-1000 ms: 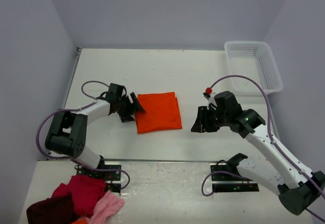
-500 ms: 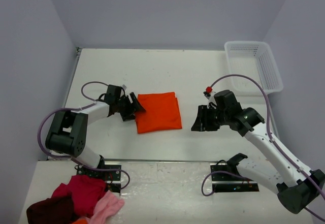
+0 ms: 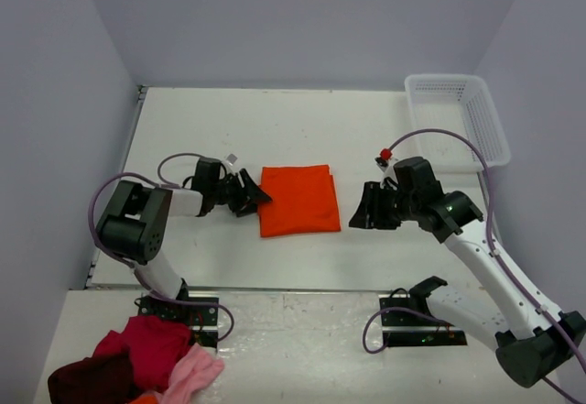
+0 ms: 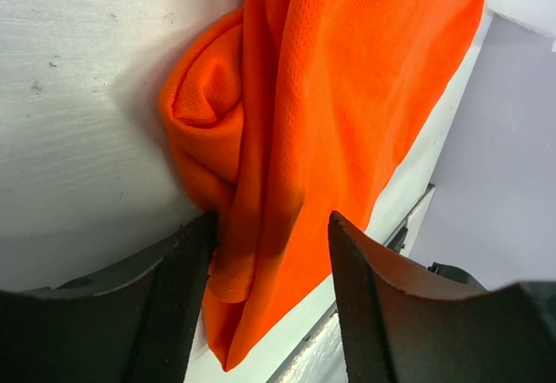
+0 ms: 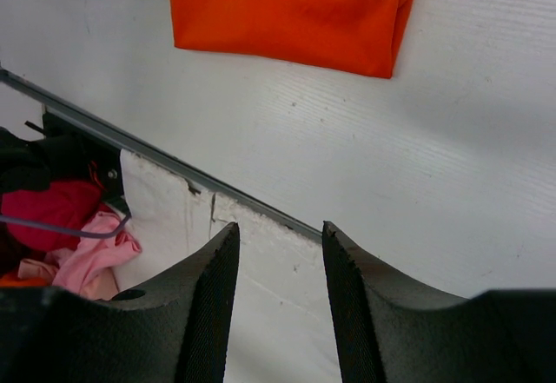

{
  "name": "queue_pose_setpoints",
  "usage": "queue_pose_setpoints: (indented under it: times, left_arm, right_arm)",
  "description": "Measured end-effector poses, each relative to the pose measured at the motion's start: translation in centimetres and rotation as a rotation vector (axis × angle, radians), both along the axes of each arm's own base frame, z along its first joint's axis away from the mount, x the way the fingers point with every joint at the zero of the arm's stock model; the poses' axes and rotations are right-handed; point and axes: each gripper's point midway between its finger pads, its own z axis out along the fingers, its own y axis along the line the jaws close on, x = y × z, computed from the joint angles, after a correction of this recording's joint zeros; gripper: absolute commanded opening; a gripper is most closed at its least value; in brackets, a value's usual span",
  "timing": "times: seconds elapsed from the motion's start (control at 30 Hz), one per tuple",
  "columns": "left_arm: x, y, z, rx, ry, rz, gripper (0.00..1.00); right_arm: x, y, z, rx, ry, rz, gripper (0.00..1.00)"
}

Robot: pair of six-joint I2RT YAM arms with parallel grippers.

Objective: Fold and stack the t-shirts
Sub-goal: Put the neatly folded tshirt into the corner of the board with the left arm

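Observation:
A bright orange t-shirt (image 3: 298, 200), folded into a rectangle, lies flat mid-table. My left gripper (image 3: 254, 195) lies low at the shirt's left edge. In the left wrist view its jaws (image 4: 274, 266) stand open around the bunched folded edge of the shirt (image 4: 347, 96); the cloth touches one finger (image 4: 187, 305) and is not pinched. My right gripper (image 3: 363, 212) is open and empty just right of the shirt. In the right wrist view it (image 5: 278, 257) hovers over bare table with the shirt (image 5: 287, 9) ahead. No white label shows.
A white mesh basket (image 3: 458, 120) stands at the back right. A pile of red, maroon and pink clothes (image 3: 137, 363) lies on the near ledge at the left, also in the right wrist view (image 5: 61, 227). Grey walls close in the table.
My left gripper has pushed rightward and the shirt has slid a little to the right with it. My right gripper has moved slightly toward the back of the table.

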Motion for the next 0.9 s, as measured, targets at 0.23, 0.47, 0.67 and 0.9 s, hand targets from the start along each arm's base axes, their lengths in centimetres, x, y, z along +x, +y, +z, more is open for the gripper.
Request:
queue_pose_setpoints:
  times: [0.23, 0.47, 0.67, 0.9]
  left_arm:
    - [0.1, -0.4, -0.8, -0.039, -0.014, 0.011, 0.35]
    - [0.3, -0.7, -1.9, -0.089, -0.026, 0.033, 0.00]
    - [0.6, -1.0, -1.7, -0.096, -0.047, 0.023, 0.00]
    - [2.0, 0.9, -0.8, 0.113, -0.067, 0.044, 0.00]
  right_arm:
    - [0.4, -0.5, 0.3, -0.003, -0.006, -0.022, 0.45]
    - [0.1, -0.8, 0.1, -0.014, 0.011, -0.025, 0.44]
    - [0.0, -0.9, 0.0, -0.018, 0.016, -0.024, 0.45]
    - [0.0, -0.9, 0.0, -0.019, 0.012, -0.019, 0.44]
